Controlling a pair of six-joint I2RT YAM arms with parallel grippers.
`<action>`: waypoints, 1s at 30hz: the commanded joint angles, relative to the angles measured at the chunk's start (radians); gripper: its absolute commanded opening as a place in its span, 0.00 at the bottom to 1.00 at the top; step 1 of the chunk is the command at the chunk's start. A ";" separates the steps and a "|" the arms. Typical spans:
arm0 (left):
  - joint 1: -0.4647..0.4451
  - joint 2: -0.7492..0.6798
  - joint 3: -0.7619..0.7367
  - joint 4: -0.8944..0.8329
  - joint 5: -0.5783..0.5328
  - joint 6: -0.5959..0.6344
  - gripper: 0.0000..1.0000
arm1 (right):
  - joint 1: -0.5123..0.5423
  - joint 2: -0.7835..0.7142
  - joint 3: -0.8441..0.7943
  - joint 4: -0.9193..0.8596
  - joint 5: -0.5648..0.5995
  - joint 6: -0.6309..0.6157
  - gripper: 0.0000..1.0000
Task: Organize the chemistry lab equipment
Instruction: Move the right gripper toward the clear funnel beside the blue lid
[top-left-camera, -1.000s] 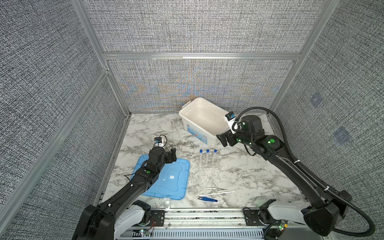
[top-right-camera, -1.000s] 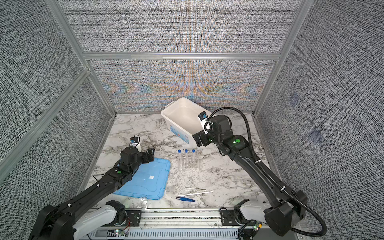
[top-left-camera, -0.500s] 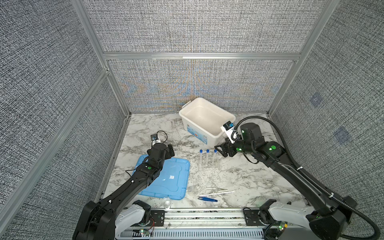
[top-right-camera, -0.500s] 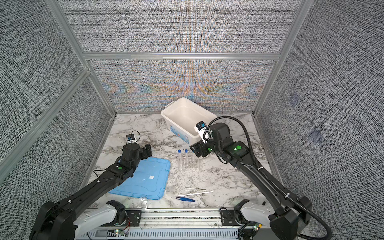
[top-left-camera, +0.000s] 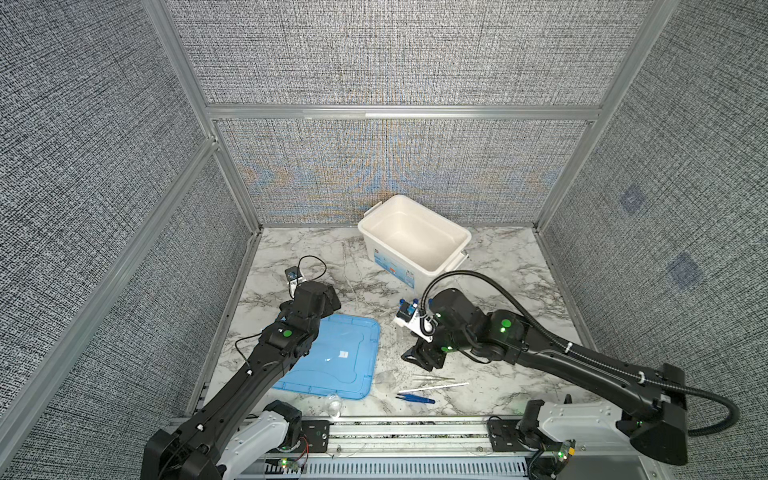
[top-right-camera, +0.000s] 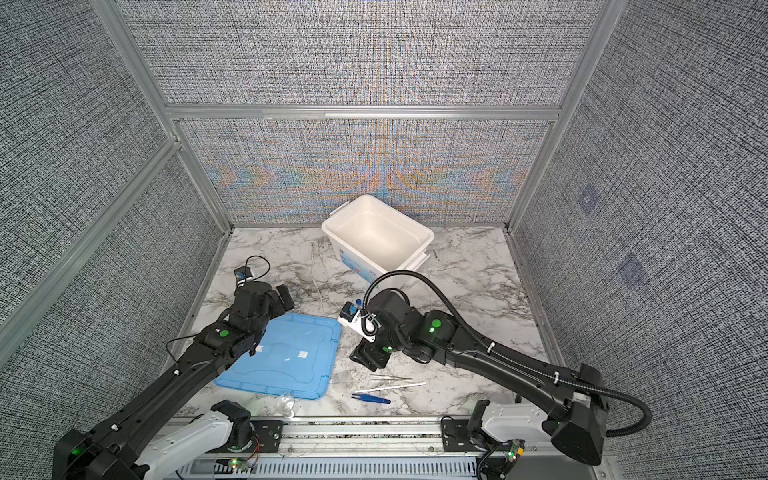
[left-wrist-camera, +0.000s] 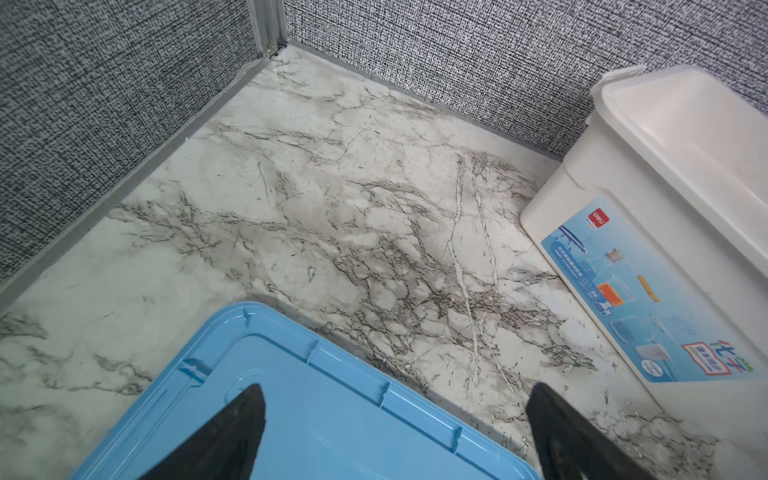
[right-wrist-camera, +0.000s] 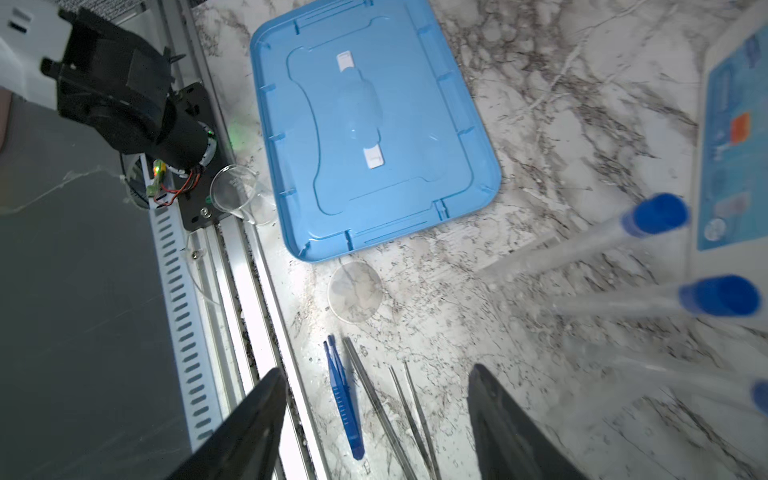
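Blue tweezers (top-left-camera: 415, 399) (right-wrist-camera: 343, 399), a thin white stick (top-left-camera: 436, 387) and silver tweezers (top-left-camera: 434, 377) (right-wrist-camera: 411, 407) lie side by side near the table's front edge. My right gripper (top-left-camera: 419, 357) (right-wrist-camera: 376, 374) is still high, behind them, open, nothing between its fingers. Blue-capped tubes (right-wrist-camera: 656, 214) stand upright beside it; one cap (top-left-camera: 402, 302) shows in a top view, and their clear rack is too blurred to make out. A round glass dish (right-wrist-camera: 354, 291) lies flat by the lid's corner. My left gripper (top-left-camera: 328, 301) (left-wrist-camera: 397, 395) is open over the lid's far corner.
The white tub (top-left-camera: 465, 239) (left-wrist-camera: 623, 166) stands empty at the back. The light-blue lid (top-left-camera: 340, 357) (right-wrist-camera: 374, 124) lies flat at front left with a small clear piece on it. A small glass beaker (top-left-camera: 334, 403) (right-wrist-camera: 235, 193) sits at the front rail.
My right arm has swung from the tub's rim forward and down toward the tweezers, its jaws narrowing somewhat. The left gripper has drawn back a little over the lid's far corner.
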 joint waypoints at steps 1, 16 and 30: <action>0.021 -0.015 -0.008 -0.062 0.029 -0.030 0.99 | 0.060 0.081 0.010 0.033 0.063 0.006 0.67; 0.113 -0.060 -0.051 -0.125 0.092 -0.108 0.99 | 0.136 0.420 0.070 0.088 0.085 0.108 0.57; 0.114 0.002 -0.071 -0.040 0.135 -0.142 0.99 | 0.163 0.363 -0.039 0.185 0.111 0.179 0.22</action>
